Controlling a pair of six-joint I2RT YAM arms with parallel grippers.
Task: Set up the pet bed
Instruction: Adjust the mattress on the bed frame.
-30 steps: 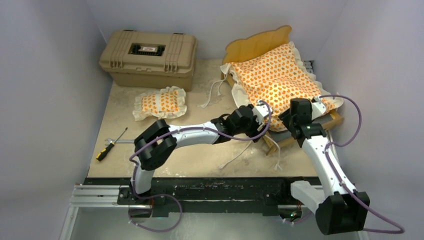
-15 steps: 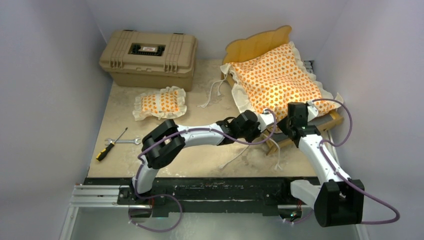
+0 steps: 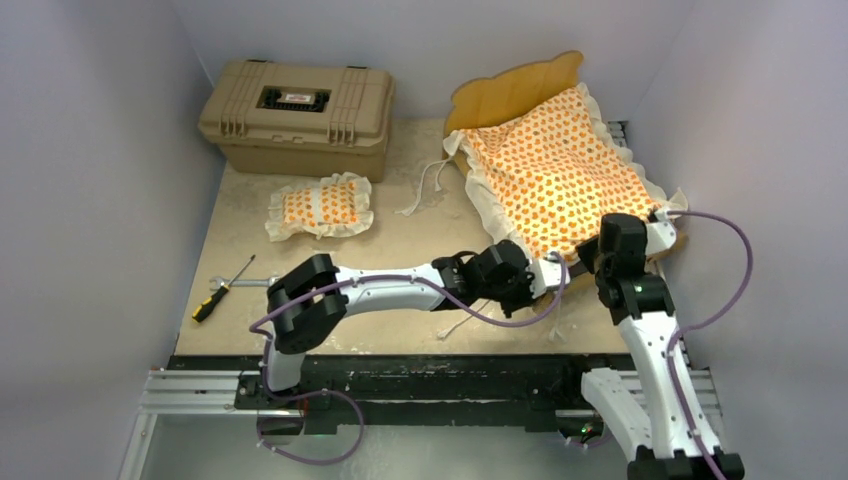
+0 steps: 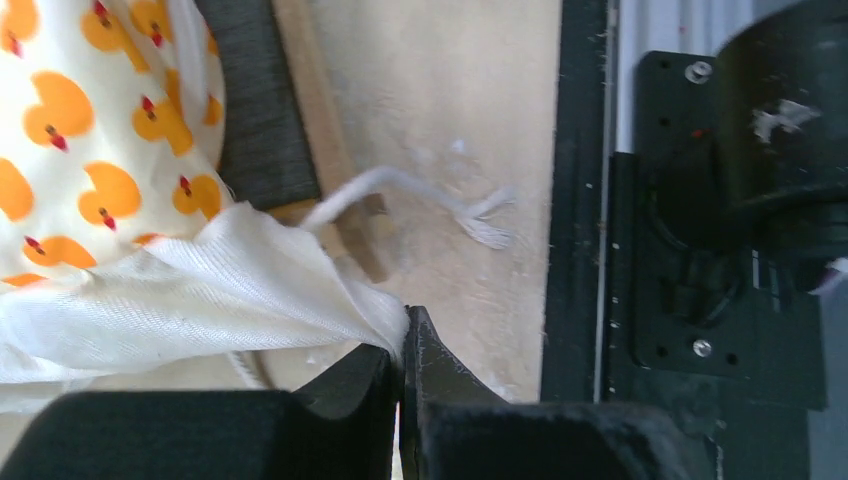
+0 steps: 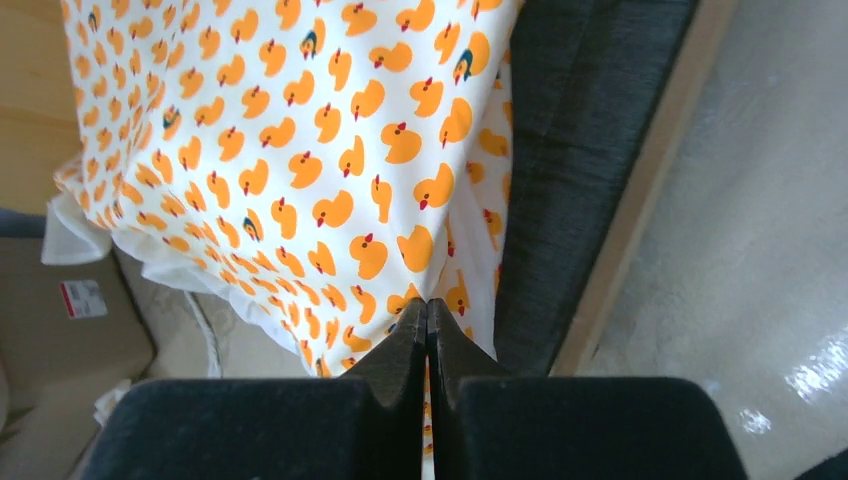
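The pet bed's light-wood frame with scalloped headboard (image 3: 515, 85) stands at the back right. Its orange duck-patterned mattress cushion (image 3: 555, 175) lies stretched over it. My left gripper (image 3: 548, 272) is shut on the white ruffle (image 4: 200, 295) at the cushion's near left corner, the cloth pinched at my left gripper (image 4: 403, 335) tips. My right gripper (image 3: 610, 240) is shut on the cushion's near right edge; in the wrist view my right gripper (image 5: 427, 305) pinches the patterned cloth (image 5: 300, 130) beside the grey base (image 5: 570, 150). The matching pillow (image 3: 320, 205) lies apart on the table.
A tan hard case (image 3: 297, 115) stands at the back left. A screwdriver (image 3: 220, 295) and a wrench (image 3: 245, 283) lie near the left edge. White tie cords (image 3: 425, 190) trail on the table beside the bed. Walls close in on both sides.
Both grippers have shut on the cushion's near edge and the left one has moved toward the near side, the right one up a little. The cushion now lies flatter and further down over the frame.
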